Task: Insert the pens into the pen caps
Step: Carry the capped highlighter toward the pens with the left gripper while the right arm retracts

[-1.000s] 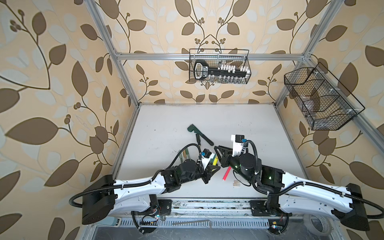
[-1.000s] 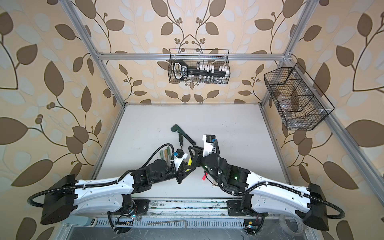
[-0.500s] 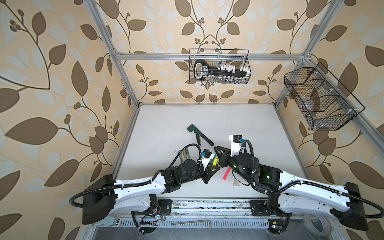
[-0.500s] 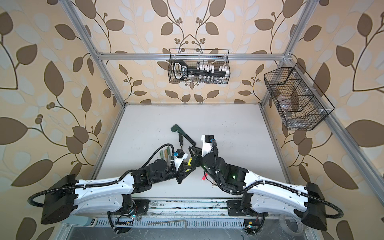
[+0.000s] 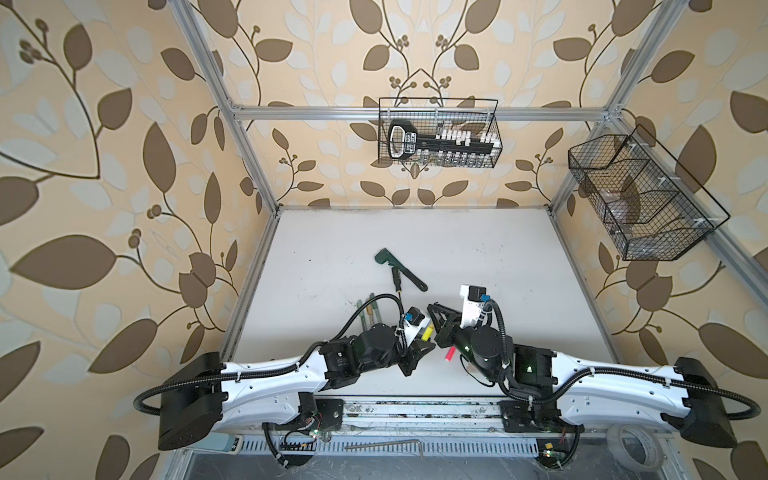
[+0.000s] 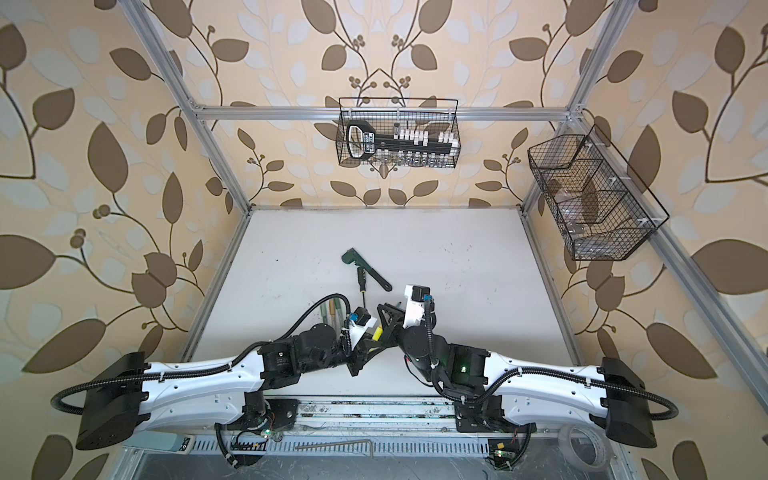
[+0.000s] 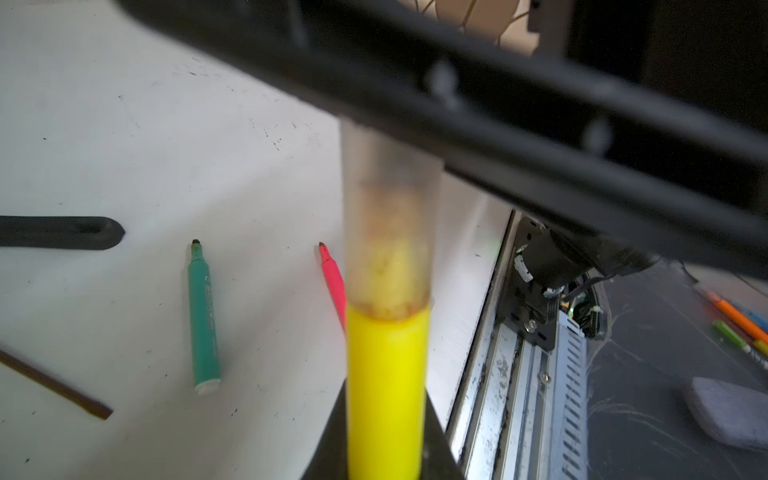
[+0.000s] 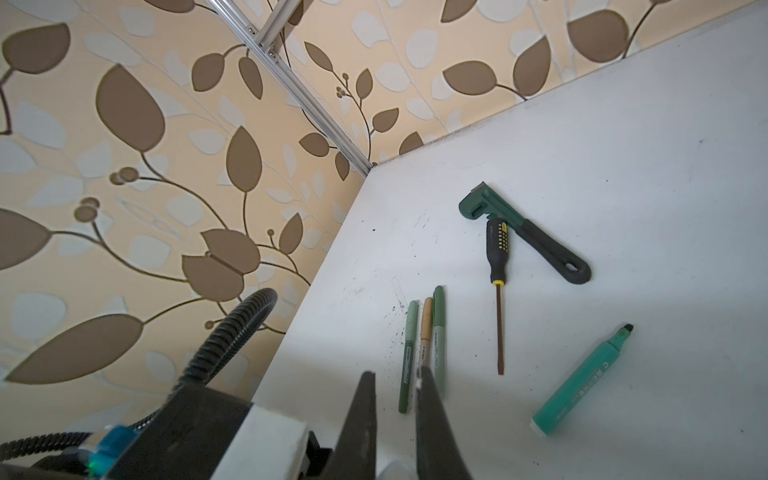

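Note:
My left gripper [image 7: 386, 436] is shut on the bright yellow pen [image 7: 386, 386], which points up and away from it. A pale translucent pen cap [image 7: 390, 216] sits over the pen's tip. My right gripper [image 8: 395, 374] is shut on that cap [image 8: 395, 469] from above. In both top views the two grippers meet at the yellow pen [image 5: 427, 332] [image 6: 377, 333] near the table's front middle. On the table lie a teal green pen [image 8: 582, 382] and a neon pink pen [image 7: 334, 282]. Grey-green [image 8: 407, 353], gold-brown [image 8: 426, 332] and dark green [image 8: 438, 332] pens lie side by side.
A dark green wrench [image 5: 399, 270] and a black-handled screwdriver [image 8: 498, 266] lie behind the grippers. Wire baskets hang on the back wall [image 5: 438, 133] and the right wall [image 5: 644, 195]. A tape roll [image 5: 633, 446] and a hex key [image 5: 382, 444] lie in front of the table edge.
My right gripper's jaws have closed in on the cap, and that arm has shifted slightly. The left arm with the yellow pen has also shifted slightly.

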{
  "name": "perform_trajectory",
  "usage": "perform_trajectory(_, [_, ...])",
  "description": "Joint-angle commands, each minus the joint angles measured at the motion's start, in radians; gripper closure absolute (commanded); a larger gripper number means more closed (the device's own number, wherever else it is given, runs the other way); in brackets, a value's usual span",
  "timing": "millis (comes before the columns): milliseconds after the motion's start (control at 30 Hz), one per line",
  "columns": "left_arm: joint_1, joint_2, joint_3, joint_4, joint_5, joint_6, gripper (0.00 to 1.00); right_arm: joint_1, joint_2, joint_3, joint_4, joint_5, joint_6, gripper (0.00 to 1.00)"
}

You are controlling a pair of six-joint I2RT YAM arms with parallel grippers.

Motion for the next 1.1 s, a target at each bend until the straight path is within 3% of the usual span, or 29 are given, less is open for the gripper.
perform_trajectory(0, [0.033,-0.099,0.037,0.171,-0.215,0.010,1.00,0.091,0.035,-0.053,-0.062,-0.033,0.045,1.00])
perform_trajectory(167, [0.033,-0.145,0.121,0.106,-0.289,0.070,1.00,0.145,0.053,-0.073,0.010,-0.026,0.046,1.00])
perform_trajectory(400, [0.054,-0.101,0.231,0.130,-0.353,0.144,1.00,0.190,0.082,-0.080,0.071,-0.027,0.028,1.00])
perform_trajectory(733, [0.255,-0.093,0.349,0.108,-0.250,0.092,1.00,0.248,0.127,-0.085,0.133,-0.018,0.034,1.00])
perform_trajectory(1067, [0.282,-0.126,0.341,0.131,-0.231,0.070,1.00,0.265,0.132,-0.081,0.162,-0.007,0.018,1.00])
